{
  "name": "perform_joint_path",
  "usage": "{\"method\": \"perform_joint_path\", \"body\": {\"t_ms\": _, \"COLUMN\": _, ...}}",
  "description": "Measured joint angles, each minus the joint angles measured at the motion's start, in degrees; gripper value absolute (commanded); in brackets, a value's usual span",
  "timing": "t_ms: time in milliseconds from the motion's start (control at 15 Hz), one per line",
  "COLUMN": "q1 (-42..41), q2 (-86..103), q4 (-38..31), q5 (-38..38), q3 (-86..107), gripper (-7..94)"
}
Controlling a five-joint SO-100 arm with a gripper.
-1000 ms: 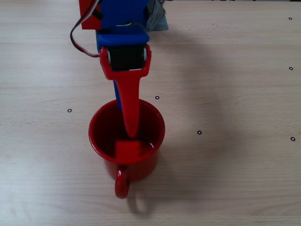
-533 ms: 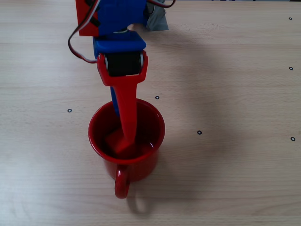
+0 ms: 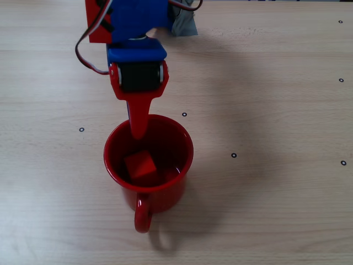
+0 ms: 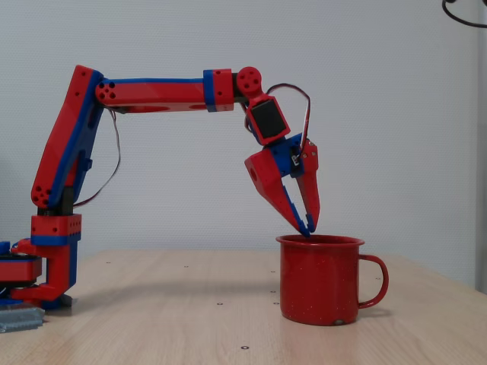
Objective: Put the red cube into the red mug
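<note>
The red cube (image 3: 140, 164) now lies loose on the bottom of the red mug (image 3: 185, 160), slightly left of centre in the overhead fixed view and tilted a little. A second ago it was in view at the tip of the long red finger that was above the mug; since then the gripper (image 4: 307, 225) has come down a little, and in the side fixed view its tips sit just at the rim. The fingers are shut and hold nothing. The mug stands upright on the wooden table (image 3: 276, 110), handle toward the near edge. By my judgement the drop is done, and only pulling the arm clear remains
</note>
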Motion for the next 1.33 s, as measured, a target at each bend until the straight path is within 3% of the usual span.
{"method": "perform_joint_path", "body": {"t_ms": 600, "q1": 1.49, "q2": 12.13, "q4": -3.52, "q5": 0.97, "q3": 8.61, "gripper": 0}}
{"method": "perform_joint_path", "body": {"t_ms": 867, "q1": 1.32, "q2": 28.12, "q4": -6.86, "q5": 4.04, "q3": 17.4, "gripper": 0}}
{"method": "perform_joint_path", "body": {"t_ms": 1333, "q1": 1.93, "q2": 58.89, "q4": -6.77, "q5": 6.33, "q3": 38.41, "gripper": 0}}
